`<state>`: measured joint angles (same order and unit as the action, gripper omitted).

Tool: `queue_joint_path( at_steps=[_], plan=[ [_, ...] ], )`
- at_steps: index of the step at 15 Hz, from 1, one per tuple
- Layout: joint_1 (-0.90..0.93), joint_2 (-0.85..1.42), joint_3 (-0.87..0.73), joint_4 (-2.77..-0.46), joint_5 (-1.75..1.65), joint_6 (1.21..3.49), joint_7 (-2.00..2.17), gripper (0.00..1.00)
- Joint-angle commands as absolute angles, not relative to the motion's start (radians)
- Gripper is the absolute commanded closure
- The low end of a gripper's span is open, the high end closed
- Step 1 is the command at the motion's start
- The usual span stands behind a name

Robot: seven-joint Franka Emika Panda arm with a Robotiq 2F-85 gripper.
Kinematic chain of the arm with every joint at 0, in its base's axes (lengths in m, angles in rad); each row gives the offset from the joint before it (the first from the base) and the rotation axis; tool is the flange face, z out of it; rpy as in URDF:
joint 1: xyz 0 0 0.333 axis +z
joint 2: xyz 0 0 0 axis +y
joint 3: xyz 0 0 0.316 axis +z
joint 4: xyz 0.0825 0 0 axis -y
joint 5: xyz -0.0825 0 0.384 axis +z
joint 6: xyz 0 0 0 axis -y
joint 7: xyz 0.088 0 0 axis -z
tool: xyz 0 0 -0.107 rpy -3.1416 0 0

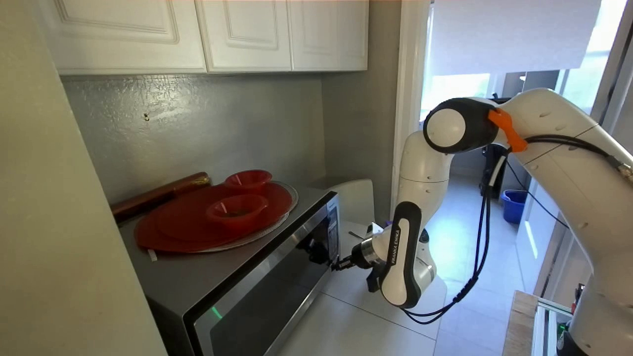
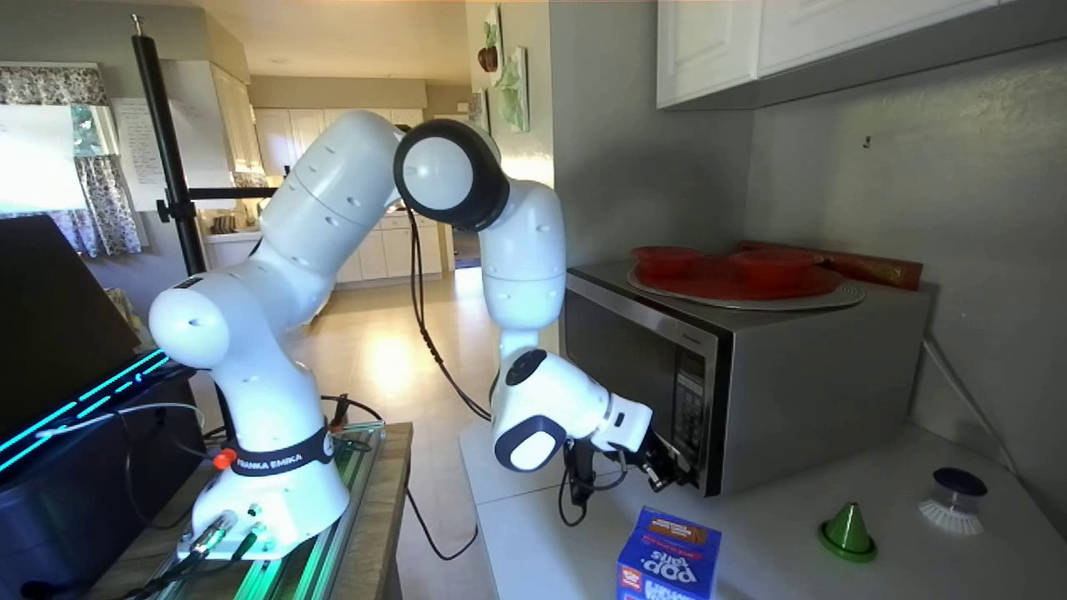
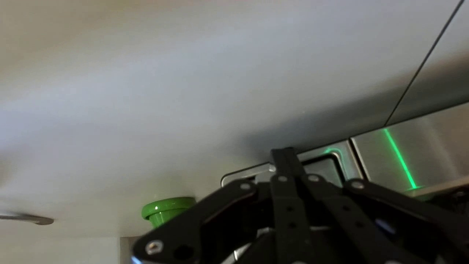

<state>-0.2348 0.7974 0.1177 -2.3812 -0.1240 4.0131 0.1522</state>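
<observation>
Admittedly, the tool, jaws pressed together, hides part of the microwave in the wrist view, leaving contact unclear; silver-grey and dark-windowed, the microwave stands on the bench.

Both exterior views are looking along the counter's front edge from opposite directions, nearby, sharing microwave and arm; the inverted wrist view is closely facing the microwave's lower corner.
</observation>
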Motion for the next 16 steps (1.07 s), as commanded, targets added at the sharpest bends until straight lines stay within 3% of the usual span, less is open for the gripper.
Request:
queue_joint_path(
  at_steps=[1, 5, 10, 16],
  plan=[
    [-0.229, 0.816, 0.134, -2.27, -0.163, 4.063, 0.206, 1.0],
    [-0.237, 0.777, 0.144, -2.283, -0.153, 4.014, 0.242, 1.0],
    [-0.097, 0.641, 0.002, -2.365, 0.011, 3.658, 0.079, 1.0],
    [0.243, 0.612, -0.341, -2.339, 0.173, 3.358, -0.104, 1.0]
  ],
)
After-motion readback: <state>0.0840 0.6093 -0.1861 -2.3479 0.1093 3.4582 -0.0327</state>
